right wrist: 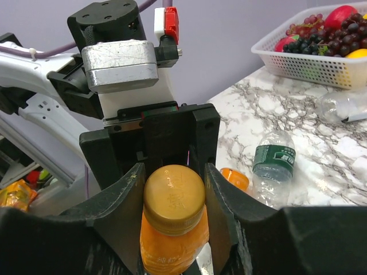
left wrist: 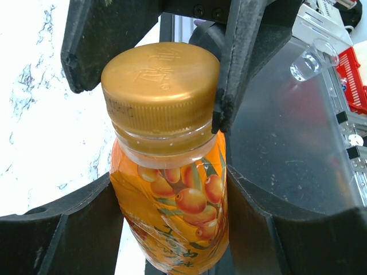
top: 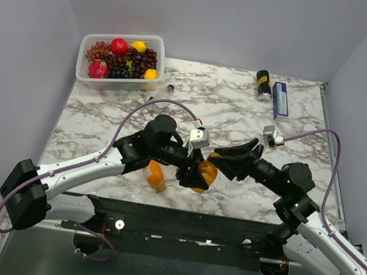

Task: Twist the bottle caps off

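My left gripper (top: 191, 170) (left wrist: 172, 229) is shut on the body of an orange juice bottle (top: 203, 175) (left wrist: 172, 195) and holds it well above the table near the front edge. My right gripper (top: 220, 159) (right wrist: 174, 195) is shut on that bottle's gold cap (left wrist: 160, 86) (right wrist: 174, 197), with one finger on each side. A second orange bottle (top: 156, 175) lies on the table beside it, and its cap (right wrist: 234, 177) is on. A clear bottle with a green label (right wrist: 272, 169) lies close by. Another clear bottle (top: 163, 92) (right wrist: 338, 106) lies near the basket.
A white basket of fruit (top: 86, 70) (right wrist: 321, 71) stands at the back left of the marble table. A black can (top: 264, 85) and a blue box (top: 280, 100) lie at the back right. Both arms meet over the table's front middle.
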`<control>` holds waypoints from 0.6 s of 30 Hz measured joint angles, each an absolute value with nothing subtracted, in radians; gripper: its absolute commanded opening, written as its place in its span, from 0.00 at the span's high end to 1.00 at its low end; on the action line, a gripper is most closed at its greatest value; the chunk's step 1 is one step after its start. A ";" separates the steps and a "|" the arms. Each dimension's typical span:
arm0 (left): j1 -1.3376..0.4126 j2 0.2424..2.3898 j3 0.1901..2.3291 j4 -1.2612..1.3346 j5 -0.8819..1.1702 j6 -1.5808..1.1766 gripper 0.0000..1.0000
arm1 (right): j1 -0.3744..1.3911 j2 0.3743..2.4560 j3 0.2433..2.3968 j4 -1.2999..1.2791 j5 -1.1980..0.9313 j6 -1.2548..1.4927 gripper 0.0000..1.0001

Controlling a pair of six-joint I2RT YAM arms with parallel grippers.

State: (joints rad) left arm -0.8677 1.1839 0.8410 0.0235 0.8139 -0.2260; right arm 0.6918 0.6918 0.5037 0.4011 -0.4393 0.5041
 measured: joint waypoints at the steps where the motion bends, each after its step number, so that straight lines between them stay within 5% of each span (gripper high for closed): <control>1: -0.868 1.184 0.841 0.021 0.812 -0.224 0.60 | 0.692 0.691 0.504 0.399 -0.439 0.504 0.78; 3: -0.868 1.186 0.841 0.012 0.800 -0.217 0.60 | 0.692 0.688 0.504 0.386 -0.432 0.503 0.67; 4: -0.868 1.190 0.842 0.007 0.787 -0.210 0.60 | 0.691 0.686 0.504 0.375 -0.426 0.502 0.48; 8: -0.876 1.201 0.855 -0.033 0.701 -0.184 0.60 | 0.691 0.670 0.504 0.311 -0.382 0.498 0.20; 11: -0.879 1.201 0.866 -0.053 0.625 -0.169 0.60 | 0.691 0.639 0.504 0.253 -0.328 0.496 0.12; 18: -0.916 1.201 0.879 -0.118 0.361 -0.136 0.60 | 0.691 0.593 0.518 0.117 -0.187 0.504 0.13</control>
